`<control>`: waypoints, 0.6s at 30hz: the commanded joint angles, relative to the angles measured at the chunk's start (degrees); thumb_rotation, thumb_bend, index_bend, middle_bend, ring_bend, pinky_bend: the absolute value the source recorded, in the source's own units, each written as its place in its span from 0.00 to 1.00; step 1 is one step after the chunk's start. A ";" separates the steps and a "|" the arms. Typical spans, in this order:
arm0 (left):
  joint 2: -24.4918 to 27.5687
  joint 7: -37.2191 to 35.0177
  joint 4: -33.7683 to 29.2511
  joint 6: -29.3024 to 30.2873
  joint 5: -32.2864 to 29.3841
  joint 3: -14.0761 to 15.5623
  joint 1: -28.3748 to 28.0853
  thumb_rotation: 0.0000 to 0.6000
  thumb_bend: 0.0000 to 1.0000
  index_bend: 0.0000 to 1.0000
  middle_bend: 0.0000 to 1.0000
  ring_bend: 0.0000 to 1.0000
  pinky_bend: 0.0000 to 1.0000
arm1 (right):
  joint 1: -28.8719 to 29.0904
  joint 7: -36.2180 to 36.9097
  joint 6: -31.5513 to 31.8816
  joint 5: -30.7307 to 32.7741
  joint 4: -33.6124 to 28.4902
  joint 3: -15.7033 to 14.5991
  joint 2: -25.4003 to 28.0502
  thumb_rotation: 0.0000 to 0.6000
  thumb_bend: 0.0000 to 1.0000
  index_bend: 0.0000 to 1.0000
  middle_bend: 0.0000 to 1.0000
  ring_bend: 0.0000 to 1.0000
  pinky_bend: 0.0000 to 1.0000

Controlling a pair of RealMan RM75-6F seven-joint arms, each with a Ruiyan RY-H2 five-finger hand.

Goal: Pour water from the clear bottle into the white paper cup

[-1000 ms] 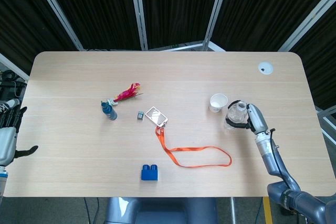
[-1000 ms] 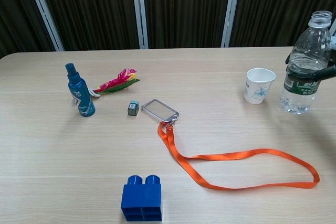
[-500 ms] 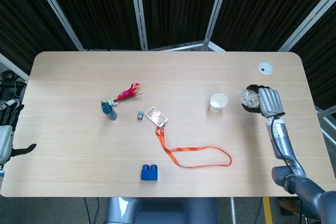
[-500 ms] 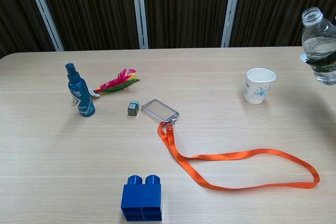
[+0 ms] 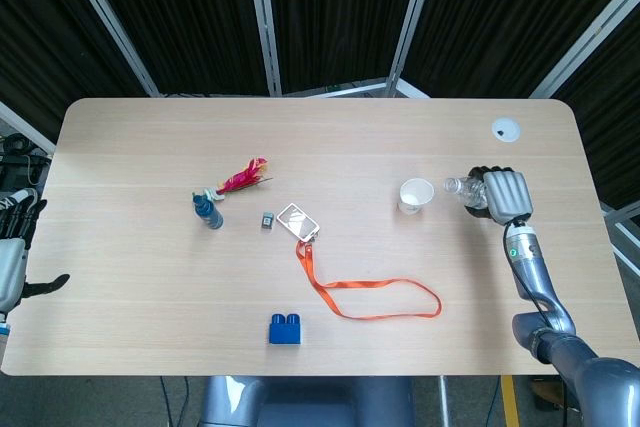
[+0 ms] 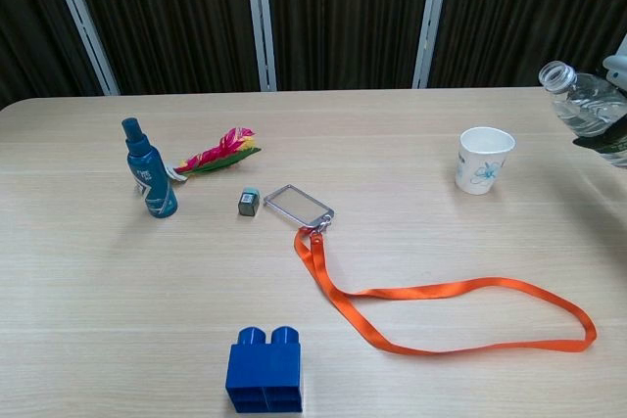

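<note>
The white paper cup (image 5: 416,194) (image 6: 484,159) stands upright on the table, right of centre. My right hand (image 5: 505,196) grips the clear bottle (image 5: 461,187) (image 6: 586,103) in the air to the right of the cup. The bottle is uncapped and tilted, its open mouth pointing left toward the cup but still apart from it. In the chest view most of the bottle shows at the right edge, with a bit of the hand (image 6: 617,56) above. My left hand (image 5: 12,255) hangs off the table's left edge, fingers spread, holding nothing.
On the table lie an orange lanyard (image 5: 380,299) with a clear badge holder (image 5: 297,220), a blue toy brick (image 5: 285,329), a small blue spray bottle (image 5: 208,211), a red and yellow wrapper (image 5: 243,177) and a small grey block (image 5: 267,219). A white disc (image 5: 505,129) sits at the far right.
My right hand has lifted the bottle off the table, carried it up and to the right of the cup, then tipped its mouth leftward toward the cup. The left hand barely moved.
</note>
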 commanded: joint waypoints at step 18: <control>-0.36 0.77 0.16 -0.37 -0.61 0.25 -0.33 1.00 0.07 0.00 0.00 0.00 0.00 | 2.41 -15.70 -4.39 3.80 2.24 1.99 -2.19 1.00 0.57 0.46 0.52 0.42 0.41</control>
